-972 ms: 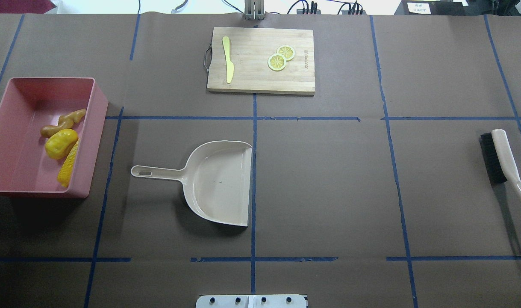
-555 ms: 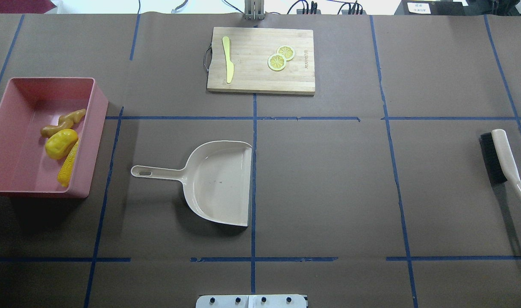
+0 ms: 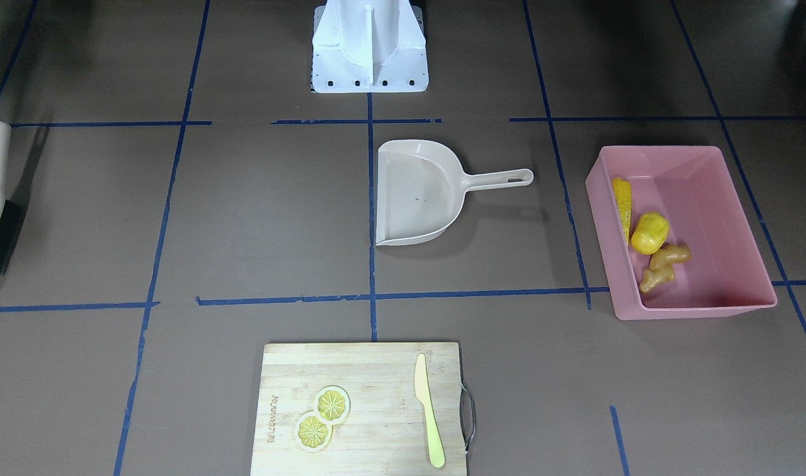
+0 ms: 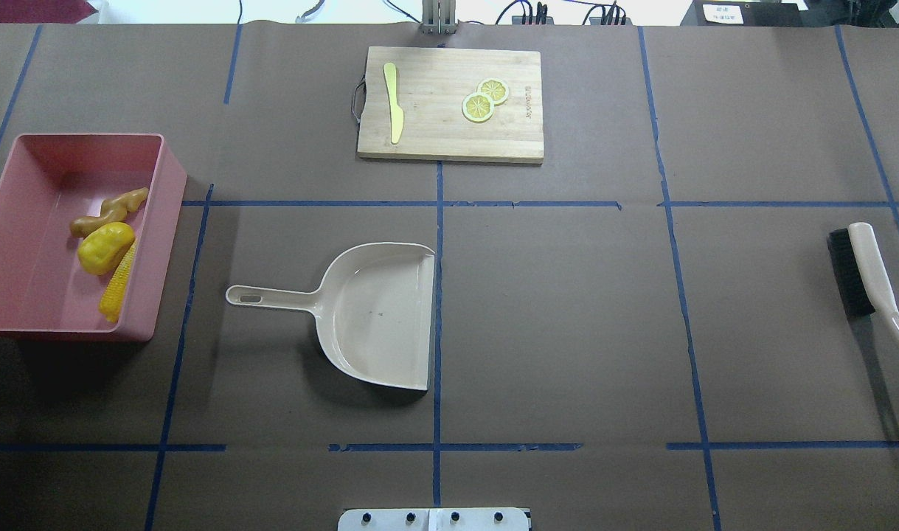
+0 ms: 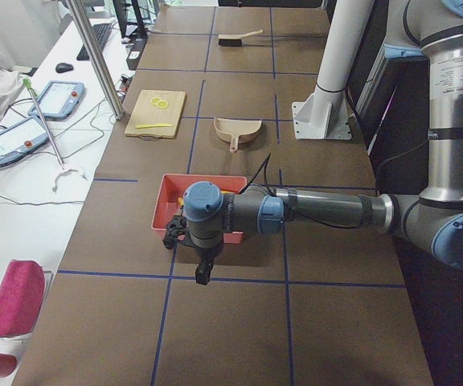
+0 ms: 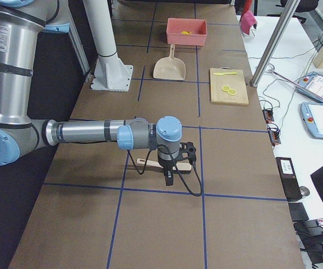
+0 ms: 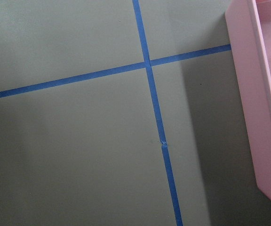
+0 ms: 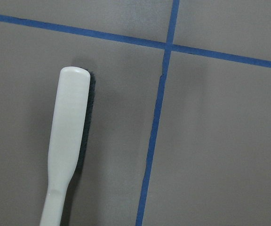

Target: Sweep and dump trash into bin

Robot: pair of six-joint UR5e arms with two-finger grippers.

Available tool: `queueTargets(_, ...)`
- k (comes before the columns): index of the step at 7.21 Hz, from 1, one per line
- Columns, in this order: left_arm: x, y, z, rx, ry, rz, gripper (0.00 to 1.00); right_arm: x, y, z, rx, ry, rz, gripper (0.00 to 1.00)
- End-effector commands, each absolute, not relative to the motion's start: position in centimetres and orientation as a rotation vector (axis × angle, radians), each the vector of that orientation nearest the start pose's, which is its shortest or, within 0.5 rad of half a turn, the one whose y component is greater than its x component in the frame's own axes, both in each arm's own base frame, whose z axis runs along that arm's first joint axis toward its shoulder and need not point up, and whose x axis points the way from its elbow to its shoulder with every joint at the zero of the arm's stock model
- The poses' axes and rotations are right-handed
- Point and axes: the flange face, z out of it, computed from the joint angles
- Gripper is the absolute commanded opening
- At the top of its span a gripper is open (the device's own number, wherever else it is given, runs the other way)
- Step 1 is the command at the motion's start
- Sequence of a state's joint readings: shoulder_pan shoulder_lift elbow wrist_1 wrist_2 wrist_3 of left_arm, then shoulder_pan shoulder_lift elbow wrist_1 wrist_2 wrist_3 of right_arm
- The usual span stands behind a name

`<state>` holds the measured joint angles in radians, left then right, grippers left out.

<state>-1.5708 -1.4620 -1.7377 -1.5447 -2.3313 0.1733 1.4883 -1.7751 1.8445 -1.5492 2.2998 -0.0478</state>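
The pink bin [image 4: 88, 137] stands at the table's left side, seen also as the bin [image 3: 693, 308]. Inside it lie the trash pieces: a corn cob [image 4: 119, 284], a rounded yellow lump [image 4: 105, 247] and a tan ginger root [image 4: 110, 212]. The beige dustpan [image 4: 375, 317] rests empty at mid-table. A beige brush [image 4: 862, 269] lies at the far right. My left gripper [image 5: 202, 273] hangs over the table just outside the bin [image 5: 167, 201]; I cannot tell its state. My right gripper [image 6: 169, 178] hovers above the brush [image 6: 150, 163]; I cannot tell its state.
A wooden cutting board [image 4: 449, 103] at the far middle carries a yellow-green knife [image 4: 394, 103] and two lemon slices [image 4: 484, 99]. The white robot base [image 3: 369, 46] stands at the near edge. Blue tape lines grid the brown table cover.
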Motion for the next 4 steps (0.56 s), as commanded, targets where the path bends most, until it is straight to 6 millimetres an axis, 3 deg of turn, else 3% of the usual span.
queueTargets(1, -6.46, -44.72, 63.25, 0.094, 0.757, 0.176, 1.00, 3.08, -41.61, 61.23, 0.103, -0.738, -0.170, 1.00)
queueTargets(4, -6.47, -44.71, 63.34, 0.092, 0.755, 0.175, 1.00, 3.10, -41.59, 61.62, 0.097, -0.737, -0.169, 1.00)
